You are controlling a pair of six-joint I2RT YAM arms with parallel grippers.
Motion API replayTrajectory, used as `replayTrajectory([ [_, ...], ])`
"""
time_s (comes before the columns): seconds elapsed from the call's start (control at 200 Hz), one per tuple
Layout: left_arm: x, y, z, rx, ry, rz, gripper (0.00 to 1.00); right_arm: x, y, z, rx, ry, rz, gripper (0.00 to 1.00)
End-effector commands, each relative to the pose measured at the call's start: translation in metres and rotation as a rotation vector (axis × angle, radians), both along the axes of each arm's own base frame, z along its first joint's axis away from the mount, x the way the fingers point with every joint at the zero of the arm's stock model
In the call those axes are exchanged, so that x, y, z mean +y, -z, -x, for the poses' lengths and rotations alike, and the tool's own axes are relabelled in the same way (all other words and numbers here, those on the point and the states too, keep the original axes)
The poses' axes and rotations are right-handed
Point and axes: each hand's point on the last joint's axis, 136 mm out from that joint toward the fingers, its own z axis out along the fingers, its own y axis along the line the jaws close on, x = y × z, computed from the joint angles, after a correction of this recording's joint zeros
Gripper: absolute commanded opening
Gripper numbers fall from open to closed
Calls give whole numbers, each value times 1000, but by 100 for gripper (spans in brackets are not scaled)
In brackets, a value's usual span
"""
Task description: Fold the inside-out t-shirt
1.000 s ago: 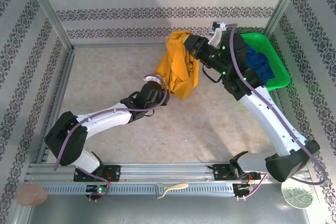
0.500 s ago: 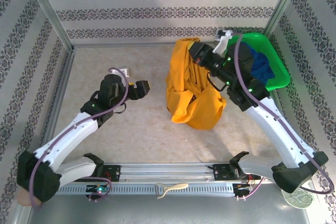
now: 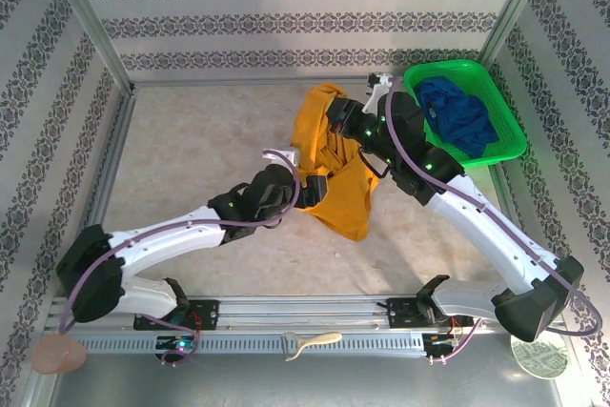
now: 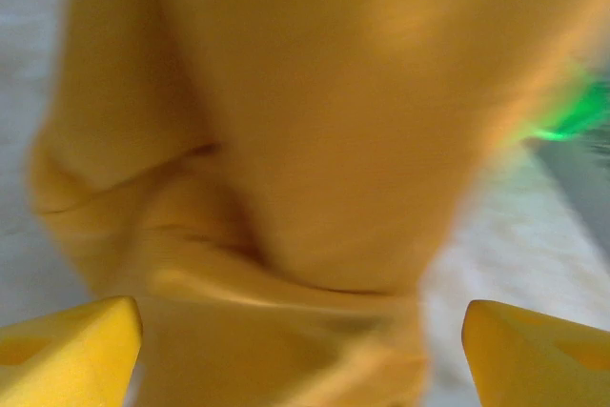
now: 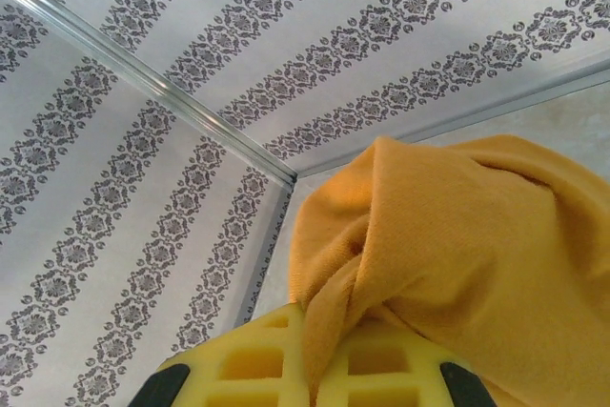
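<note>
A sandy counter (image 3: 191, 159) sits inside a box of white walls (image 3: 286, 16) with dark flower stripes. At the near edge is a metal rail (image 3: 305, 316), and a small cream tool (image 3: 313, 341) lies just in front of it. The left arm (image 3: 181, 231) reaches from the near left corner to the middle of the counter. The left jaws are wide open and hold nothing. In the left wrist view, the yellow fingertips (image 4: 67, 355) sit far apart, with blurry yellow cloth right in front of them. The yellow t-shirt (image 3: 348, 202) hangs in a bunch near the back middle of the counter. Its low end is down by the counter, but it is hard to tell if it touches. The right arm (image 3: 477, 226) comes in from the near right. The right jaws are closed tight on the top of the shirt, and the cloth comes out from between the pads (image 5: 248, 364). In the far right corner is a green basket (image 3: 510, 145) with a blue cloth (image 3: 457, 111) inside.
</note>
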Motion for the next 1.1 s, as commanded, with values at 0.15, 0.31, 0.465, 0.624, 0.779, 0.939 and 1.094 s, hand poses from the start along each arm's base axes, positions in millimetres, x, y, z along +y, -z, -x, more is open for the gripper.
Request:
replayTrajectory([
  [0.15,91,61,-53,77,-348,-104,26,-15,-88,20,-175,-9,-150,0],
  [0.31,116,85,-62,146,-258,-108,4,-35,-111,21,-224,26,-166,0],
  [0.465,130,95,-53,243,-164,-165,37,-47,-94,7,-181,50,-189,0],
  [0.624,115,44,-30,152,-55,-26,70,-41,-61,0,-110,17,-184,0],
  [0.779,77,-35,-10,-43,65,87,77,-40,-31,0,-55,17,-169,0],
  [0.939,21,-73,0,-183,220,5,79,-37,-16,2,-28,13,-157,0],
  [1.094,-14,-64,-10,-213,256,-102,82,-30,-10,6,-20,4,-146,0],
])
